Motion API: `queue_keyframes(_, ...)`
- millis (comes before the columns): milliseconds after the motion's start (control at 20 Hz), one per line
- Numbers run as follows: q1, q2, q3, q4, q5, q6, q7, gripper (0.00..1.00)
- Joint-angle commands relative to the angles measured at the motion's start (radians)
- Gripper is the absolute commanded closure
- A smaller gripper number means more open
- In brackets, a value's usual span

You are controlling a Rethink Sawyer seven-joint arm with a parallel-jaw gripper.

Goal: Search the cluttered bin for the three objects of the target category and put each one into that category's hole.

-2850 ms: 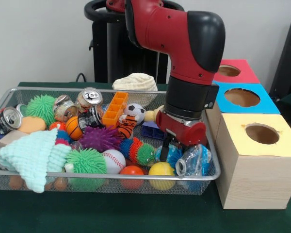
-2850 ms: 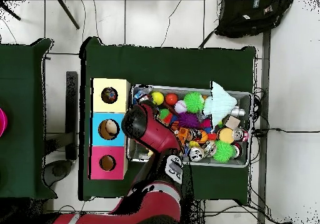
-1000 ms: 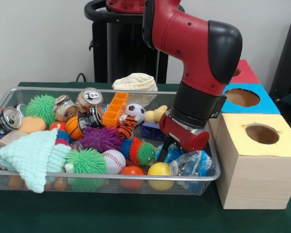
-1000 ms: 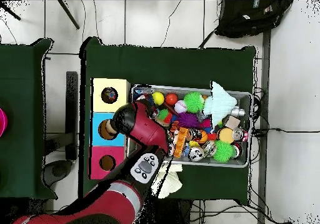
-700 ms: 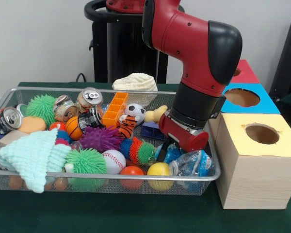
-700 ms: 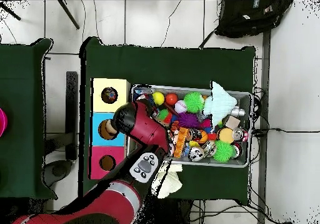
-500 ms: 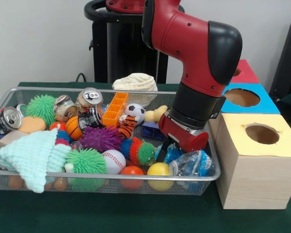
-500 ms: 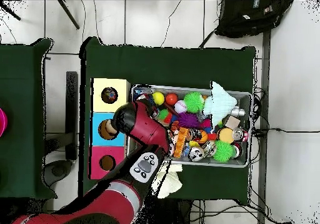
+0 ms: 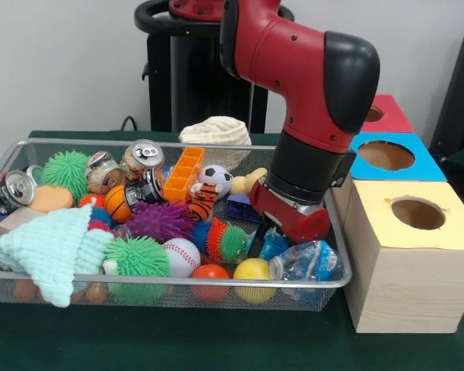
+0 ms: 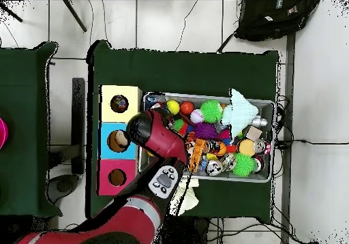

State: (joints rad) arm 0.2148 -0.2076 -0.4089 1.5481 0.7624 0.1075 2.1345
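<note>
Wire-mesh bin: silver basket filling the left and centre of the front view, stuffed with toys.
Arm: red and black, dropping in from the top of the frame to the bin's right end.
Gripper: low over the right end, right by a crumpled clear bottle and something blue; fingers mostly hidden behind the red wrist, can't tell how far apart or whether holding anything.
Yellow hole: lower right, on the pale wooden box nearest the camera, just beside the bin.
Neighbours: blue hole behind it, red hole furthest back.
Bin front row: baseball, orange ball, yellow ball, mint knitted cloth at lower left.
Overhead: yellow box at upper left of the bin, something dark sitting inside its hole.
</note>
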Motion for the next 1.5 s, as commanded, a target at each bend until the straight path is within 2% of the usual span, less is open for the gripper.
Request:
queue_keyframes(50,-0.115,0.036,0.255,0.171,-0.091,0.042,0.064,0.00)
queue_keyframes(250,-0.172,0.013,0.303,0.208,-0.148,0.033,0.045,0.00)
queue_keyframes(650,-0.246,-0.003,0.351,0.240,-0.231,0.068,0.044,0.00)
queue_keyframes(1500,-0.285,0.001,0.370,0.251,-0.324,0.170,0.051,0.00)
